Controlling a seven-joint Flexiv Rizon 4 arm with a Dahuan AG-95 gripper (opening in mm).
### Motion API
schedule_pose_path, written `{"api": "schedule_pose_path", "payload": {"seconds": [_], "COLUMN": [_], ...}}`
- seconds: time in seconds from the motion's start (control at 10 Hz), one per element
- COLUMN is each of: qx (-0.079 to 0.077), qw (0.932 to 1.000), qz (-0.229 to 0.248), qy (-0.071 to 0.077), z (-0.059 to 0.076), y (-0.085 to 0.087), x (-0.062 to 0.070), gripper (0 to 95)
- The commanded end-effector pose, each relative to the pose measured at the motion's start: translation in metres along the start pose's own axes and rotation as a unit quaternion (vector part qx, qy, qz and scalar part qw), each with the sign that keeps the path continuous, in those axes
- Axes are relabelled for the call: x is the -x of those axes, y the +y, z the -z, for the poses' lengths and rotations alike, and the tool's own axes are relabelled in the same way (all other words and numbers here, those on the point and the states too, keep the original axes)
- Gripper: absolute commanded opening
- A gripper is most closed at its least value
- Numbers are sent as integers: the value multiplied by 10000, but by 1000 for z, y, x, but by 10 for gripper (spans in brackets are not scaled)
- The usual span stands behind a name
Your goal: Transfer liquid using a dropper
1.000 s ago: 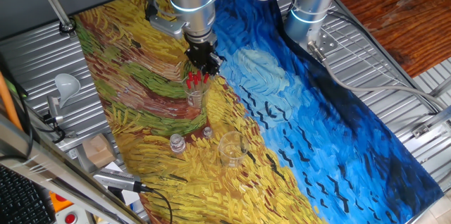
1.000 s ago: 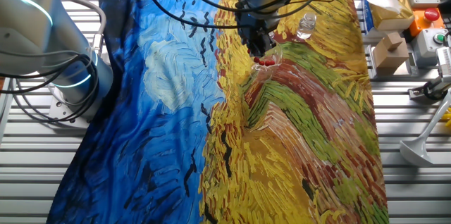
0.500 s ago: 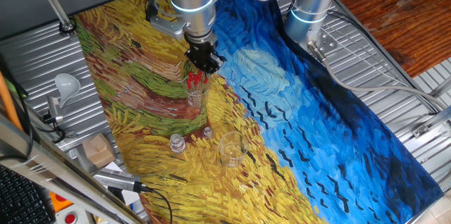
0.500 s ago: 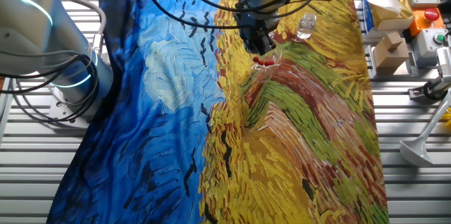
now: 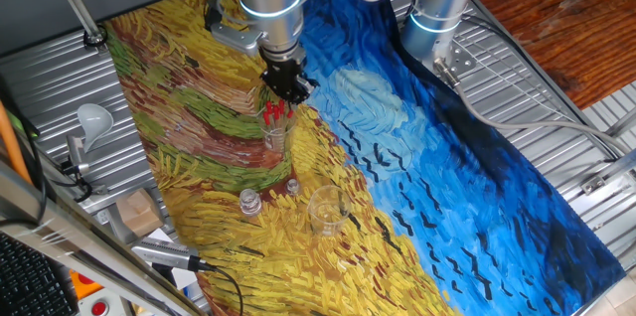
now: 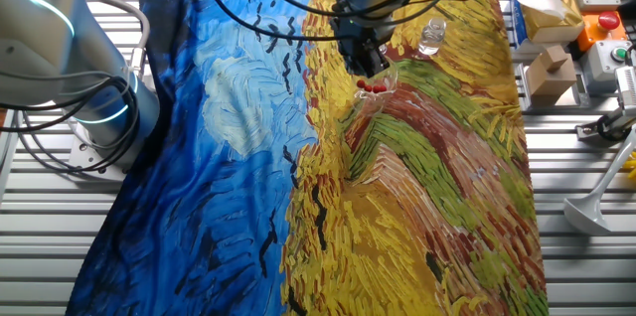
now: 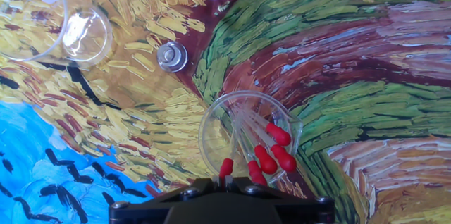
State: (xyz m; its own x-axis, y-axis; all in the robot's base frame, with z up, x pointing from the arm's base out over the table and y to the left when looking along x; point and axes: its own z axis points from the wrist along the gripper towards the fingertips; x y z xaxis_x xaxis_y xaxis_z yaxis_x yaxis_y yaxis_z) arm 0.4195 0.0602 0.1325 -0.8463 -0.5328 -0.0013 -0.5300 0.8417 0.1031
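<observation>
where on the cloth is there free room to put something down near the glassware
Free: the blue half of the painted cloth, on the far side of the beaker of droppers, and the green-brown swirls beside that beaker. Crowded: the yellow strip holding the empty beaker, the small jar and the tiny vial. The pincer hangs over the droppers.

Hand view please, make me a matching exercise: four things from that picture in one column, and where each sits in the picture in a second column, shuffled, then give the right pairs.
Things
1. droppers
2. empty beaker
3. small round cap
4. gripper

Places
A. top left corner of the picture
B. bottom edge, dark, just below the droppers' beaker
C. standing bunched inside the clear beaker low in the middle, red bulbs up
D. on the cloth between the two beakers

Pairs: 1-C, 2-A, 3-D, 4-B
</observation>
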Motion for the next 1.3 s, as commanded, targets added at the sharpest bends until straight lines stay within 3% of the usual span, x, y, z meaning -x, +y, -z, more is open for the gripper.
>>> {"api": "schedule_pose_path", "payload": {"seconds": [0.1,0.8,1.3], "qx": [3,124,284], "qw": [10000,9998,9994], "qz": [-9,-29,0], "qy": [9,153,221], "z": [5,52,57], "y": [2,14,10], "x": [0,3,2], "gripper": [0,0,0]}}
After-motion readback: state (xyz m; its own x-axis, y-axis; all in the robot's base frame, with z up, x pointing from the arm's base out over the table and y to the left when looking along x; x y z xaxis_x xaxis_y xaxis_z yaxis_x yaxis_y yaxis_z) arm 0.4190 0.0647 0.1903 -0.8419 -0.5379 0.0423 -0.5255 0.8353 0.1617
